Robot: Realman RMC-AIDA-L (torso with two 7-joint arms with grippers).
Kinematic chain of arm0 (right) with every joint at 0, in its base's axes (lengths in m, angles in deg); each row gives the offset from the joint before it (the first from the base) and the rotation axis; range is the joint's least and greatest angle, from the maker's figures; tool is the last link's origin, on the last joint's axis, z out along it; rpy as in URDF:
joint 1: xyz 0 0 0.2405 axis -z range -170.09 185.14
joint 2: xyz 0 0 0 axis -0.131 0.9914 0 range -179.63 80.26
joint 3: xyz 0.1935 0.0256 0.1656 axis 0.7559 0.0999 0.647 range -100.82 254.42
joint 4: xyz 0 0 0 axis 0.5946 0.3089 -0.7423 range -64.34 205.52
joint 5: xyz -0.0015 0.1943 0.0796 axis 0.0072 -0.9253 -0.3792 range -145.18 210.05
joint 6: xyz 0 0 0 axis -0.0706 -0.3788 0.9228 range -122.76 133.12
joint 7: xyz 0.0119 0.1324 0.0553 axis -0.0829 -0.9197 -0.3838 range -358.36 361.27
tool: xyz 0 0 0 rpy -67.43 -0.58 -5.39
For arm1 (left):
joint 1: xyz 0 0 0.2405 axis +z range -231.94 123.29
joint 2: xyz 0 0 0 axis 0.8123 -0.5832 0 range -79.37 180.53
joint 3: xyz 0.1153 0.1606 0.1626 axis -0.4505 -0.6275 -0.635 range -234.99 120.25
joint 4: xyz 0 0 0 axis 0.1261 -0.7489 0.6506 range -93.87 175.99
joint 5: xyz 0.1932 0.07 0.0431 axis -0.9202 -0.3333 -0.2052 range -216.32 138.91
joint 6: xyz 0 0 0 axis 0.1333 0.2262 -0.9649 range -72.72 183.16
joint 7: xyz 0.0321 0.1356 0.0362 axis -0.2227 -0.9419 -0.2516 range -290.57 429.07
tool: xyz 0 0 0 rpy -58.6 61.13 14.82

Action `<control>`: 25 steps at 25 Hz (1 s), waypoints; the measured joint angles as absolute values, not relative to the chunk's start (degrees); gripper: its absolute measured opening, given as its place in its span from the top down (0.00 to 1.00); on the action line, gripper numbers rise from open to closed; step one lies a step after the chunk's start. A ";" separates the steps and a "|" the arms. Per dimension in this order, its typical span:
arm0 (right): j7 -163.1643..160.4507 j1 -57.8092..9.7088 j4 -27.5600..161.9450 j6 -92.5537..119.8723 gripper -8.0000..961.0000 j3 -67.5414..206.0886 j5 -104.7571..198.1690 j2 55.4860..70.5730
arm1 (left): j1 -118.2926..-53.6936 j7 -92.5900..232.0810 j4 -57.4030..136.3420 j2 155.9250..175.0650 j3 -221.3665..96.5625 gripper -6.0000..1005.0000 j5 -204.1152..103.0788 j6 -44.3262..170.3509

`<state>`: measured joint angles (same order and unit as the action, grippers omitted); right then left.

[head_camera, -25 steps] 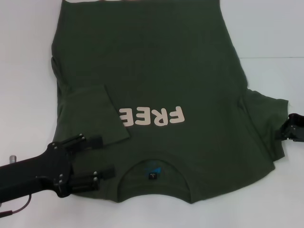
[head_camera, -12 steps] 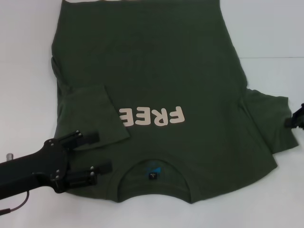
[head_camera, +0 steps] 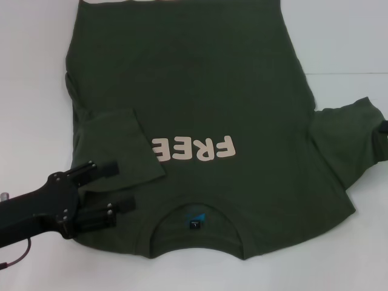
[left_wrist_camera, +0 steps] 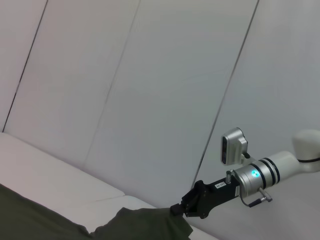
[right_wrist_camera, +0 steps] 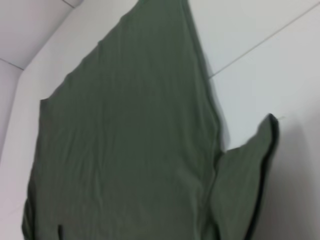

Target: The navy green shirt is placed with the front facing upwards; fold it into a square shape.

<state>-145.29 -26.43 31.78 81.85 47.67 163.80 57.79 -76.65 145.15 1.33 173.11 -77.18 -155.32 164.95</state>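
Observation:
The navy green shirt point(head_camera: 200, 79) lies front up on the white table, its collar point(head_camera: 195, 223) nearest me and the cream "FREE" print point(head_camera: 194, 148) across the chest. One sleeve point(head_camera: 118, 142) is folded in over the body. My left gripper point(head_camera: 124, 185) hovers open over that shoulder, holding nothing. The other sleeve point(head_camera: 348, 136) is drawn out and lifted at the right edge. My right gripper point(left_wrist_camera: 177, 210) is shut on that sleeve's hem in the left wrist view. Only a dark tip of the right gripper point(head_camera: 383, 127) shows in the head view. The right wrist view looks down the shirt point(right_wrist_camera: 125, 140).
White table point(head_camera: 345, 36) surrounds the shirt, with a seam line point(head_camera: 351, 74) on the right. The shirt's hem runs out of the head view at the far edge. A white panelled wall point(left_wrist_camera: 150, 75) stands behind the table.
My left gripper has barely moved. My right gripper has moved out past the right edge, and the sleeve it holds has risen and stretched outward.

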 joint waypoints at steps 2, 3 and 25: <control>-144.68 -26.43 32.03 81.90 0.98 47.56 163.10 57.76 | -76.70 145.66 1.27 173.03 -77.03 0.09 -155.32 164.97; -144.41 -26.58 32.09 81.91 0.98 47.44 163.04 57.79 | -76.72 145.85 1.26 173.03 -77.03 0.09 -155.32 164.97; -143.64 -38.96 33.61 78.12 0.98 35.59 163.31 61.53 | -77.42 149.14 1.07 172.64 -77.06 0.09 -154.63 164.97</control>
<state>-143.64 -38.96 33.61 78.12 35.59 163.31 61.53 -77.42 149.14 1.07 172.64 -77.06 -154.63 164.97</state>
